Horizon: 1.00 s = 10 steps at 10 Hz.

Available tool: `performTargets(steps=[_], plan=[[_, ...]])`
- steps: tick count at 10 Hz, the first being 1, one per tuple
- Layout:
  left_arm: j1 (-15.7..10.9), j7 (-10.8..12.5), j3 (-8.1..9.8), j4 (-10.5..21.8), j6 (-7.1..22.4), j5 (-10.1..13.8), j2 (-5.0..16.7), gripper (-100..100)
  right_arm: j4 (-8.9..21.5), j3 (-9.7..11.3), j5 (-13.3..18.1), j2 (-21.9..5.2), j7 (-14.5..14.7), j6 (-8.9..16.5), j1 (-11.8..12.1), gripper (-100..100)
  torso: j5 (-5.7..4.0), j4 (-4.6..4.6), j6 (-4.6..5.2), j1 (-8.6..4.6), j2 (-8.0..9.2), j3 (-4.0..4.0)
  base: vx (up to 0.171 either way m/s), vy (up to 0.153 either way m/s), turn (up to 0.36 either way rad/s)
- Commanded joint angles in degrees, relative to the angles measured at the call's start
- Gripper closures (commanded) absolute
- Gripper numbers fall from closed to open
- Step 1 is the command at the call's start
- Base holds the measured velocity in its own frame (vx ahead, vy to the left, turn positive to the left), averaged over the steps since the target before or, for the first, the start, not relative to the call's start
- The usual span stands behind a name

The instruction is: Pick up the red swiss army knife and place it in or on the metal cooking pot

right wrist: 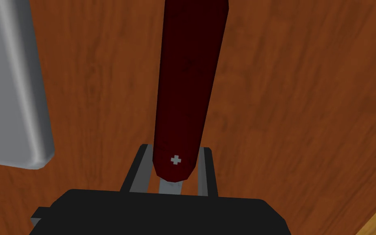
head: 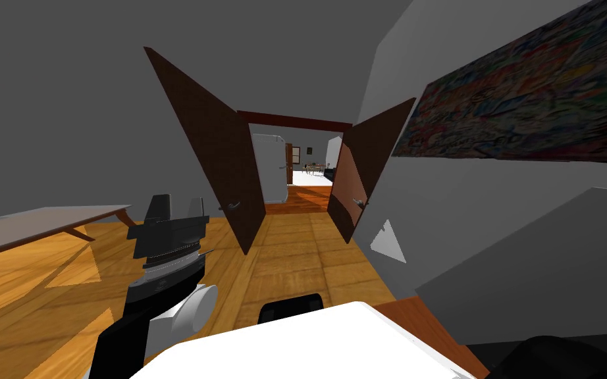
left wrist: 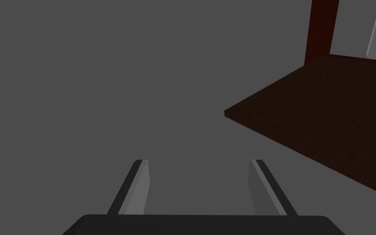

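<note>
My right gripper [right wrist: 175,149] is clamped on the red swiss army knife [right wrist: 189,73]. The two thin blade fingers press the sides of its rounded end, where a small white cross is printed. The knife is a long, smooth, dark red bar with blunt ends, and it reaches straight out from the gripper over a reddish-brown wooden surface [right wrist: 301,106] with streaky grain. Beside it over that surface is a pale grey slab with rounded corners [right wrist: 7,81]; I cannot tell what it is. In the lower left of the head view my left gripper [head: 178,202] is raised with its fingers apart and nothing between them. At the far left stands a thin flat-topped table [head: 52,220] on slanted legs, and in the middle two dark brown door leaves [head: 210,164] stand open over glossy orange floor planks [head: 295,253].
</note>
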Motion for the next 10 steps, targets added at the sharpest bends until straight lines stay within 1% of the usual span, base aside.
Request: performTargets(steps=[1,2,3,4,5,6,7,8,10], plan=[[0.0,0.0,0.00,0.0,0.0,0.0,0.0,0,0.6,0.7,-0.2,-2.3,1.6,0.2,0.9,100,0.00,0.00,0.00,0.00,0.00,0.00,0.022,0.087,0.036],[0.0,0.0,-0.01,0.0,0.0,0.0,0.0,0,0.6,0.7,-0.2,-2.3,1.6,0.2,0.9,100,0.08,-0.03,0.00,0.23,-0.03,-0.03,0.009,0.108,0.001],[0.0,0.0,-0.01,0.0,0.0,0.0,0.0,0,1.0,1.2,-0.3,-4.1,2.8,0.2,1.6,100,0.12,-0.03,-0.02,0.37,-0.02,-0.02,-0.009,0.123,0.014],[0.0,0.0,-0.01,0.0,0.0,0.0,0.0,0,1.2,1.4,-0.4,-5.2,3.5,0.3,2.0,100,0.14,-0.03,-0.02,0.46,0.04,0.00,-0.006,0.143,0.003],[0.0,0.0,-0.01,0.0,0.0,0.0,0.0,0,1.2,1.4,-0.4,-5.2,3.5,0.3,2.0,100,0.19,-0.03,-0.04,0.55,0.05,0.01,0.001,0.084,-0.006],[0.0,0.0,-0.01,0.0,0.0,0.0,0.0,0,1.6,2.0,-0.6,-7.5,4.8,0.3,2.9,100,0.14,-0.02,-0.05,0.42,0.03,0.00,-0.003,0.105,0.004],[0.0,0.0,-0.01,0.0,0.0,0.0,0.0,0,1.6,2.0,-0.6,-7.5,4.8,0.3,2.9,100,0.16,-0.02,-0.08,0.45,0.02,0.00,-0.015,0.108,0.009],[0.0,0.0,-0.01,0.0,0.0,0.0,0.0,0,1.8,2.3,-0.7,-8.7,5.5,0.3,3.4,100,0.17,-0.02,-0.05,0.47,0.07,0.02,-0.008,0.093,-0.014],[0.0,0.0,0.00,0.0,0.0,0.0,0.0,0,1.8,2.3,-0.7,-8.7,5.5,0.3,3.4,100,0.14,-0.01,-0.10,0.33,0.03,0.01,-0.002,0.040,0.001]])
